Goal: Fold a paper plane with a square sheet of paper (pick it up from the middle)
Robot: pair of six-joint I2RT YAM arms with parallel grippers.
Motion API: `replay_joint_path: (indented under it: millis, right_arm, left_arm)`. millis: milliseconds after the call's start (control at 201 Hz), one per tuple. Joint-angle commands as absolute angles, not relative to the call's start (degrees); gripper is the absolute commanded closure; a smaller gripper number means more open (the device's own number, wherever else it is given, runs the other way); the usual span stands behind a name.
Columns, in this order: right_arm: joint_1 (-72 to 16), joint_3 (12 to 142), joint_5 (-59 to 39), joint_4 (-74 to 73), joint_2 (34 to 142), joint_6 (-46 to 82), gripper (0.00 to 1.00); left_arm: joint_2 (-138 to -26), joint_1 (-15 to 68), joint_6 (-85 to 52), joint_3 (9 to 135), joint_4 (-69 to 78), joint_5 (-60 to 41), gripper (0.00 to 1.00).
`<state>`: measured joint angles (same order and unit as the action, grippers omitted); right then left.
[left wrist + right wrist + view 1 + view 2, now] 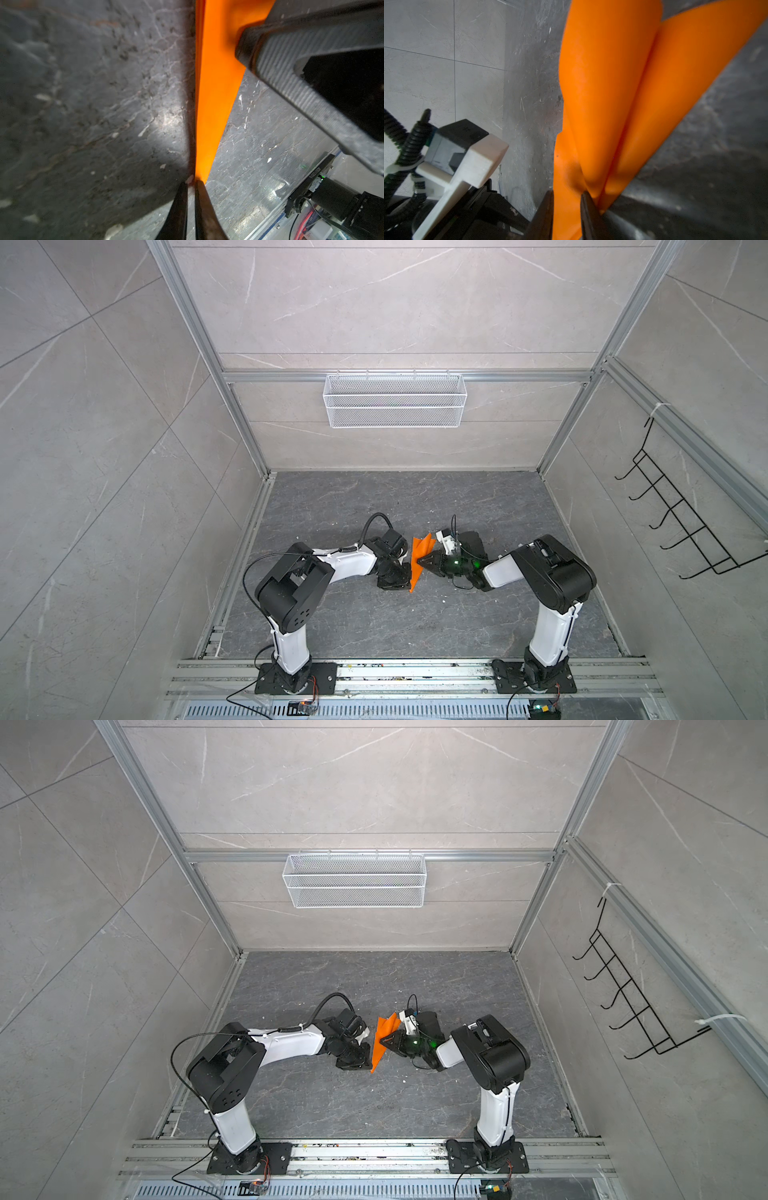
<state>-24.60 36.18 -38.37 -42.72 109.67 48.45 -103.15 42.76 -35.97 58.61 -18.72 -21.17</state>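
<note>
Status: paper plane (419,549) is mid-surface, between the two arms. It's orange and folded to a narrow dart, with the pointed nose facing near and the wider tail facing far.

Right tool (421,562) comes in from the right and is clamped on the plane roughly halfway along. Right wrist view shows orange paper sandwiched between both fingers (588,209). Beyond them two folded layers bulge apart, with a crease running between.

Left tool (404,574) is on the plane's left side, touching or just beside it. In the left wrist view the left tool (191,182) shows a thin slit between its fingers, with the paper's narrow end right at them. Can't tell if it's pinching or only touching.

Can't tell either whether the plane rests on the surface (353,506) or hangs just above it.

Wire basket (395,400) is on the far wall and hook rack (681,522) on the right wall, both well apart from the work.
</note>
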Motion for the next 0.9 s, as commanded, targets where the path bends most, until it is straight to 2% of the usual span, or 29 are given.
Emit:
replay_joint_path:
  millis: [0,109,284,557,891]
  right_arm:
    - [-23.9,34.4,-34.2,-39.0,111.8,49.1,0.72]
    - [-23.8,34.4,-34.5,-39.3,111.6,49.3,0.72]
    - [-23.7,34.5,-35.0,-40.0,111.6,49.8,0.72]
    - [-23.6,34.5,-35.3,-40.4,111.5,50.2,0.73]
    - [-22.5,34.4,-36.2,-40.8,109.4,50.2,0.73]
  left_arm:
    - [-97.4,42.5,-34.0,60.0,-18.0,-18.6,0.81]
    - [-96.4,42.5,-34.5,59.8,-12.8,-19.4,0.80]
    - [-100.4,42.5,-36.4,61.0,-7.8,-21.3,0.89]
    - [-107.2,42.9,-36.9,64.2,-9.6,-22.6,0.99]
    - [-110.6,44.3,-36.2,64.6,-17.1,-19.3,1.00]
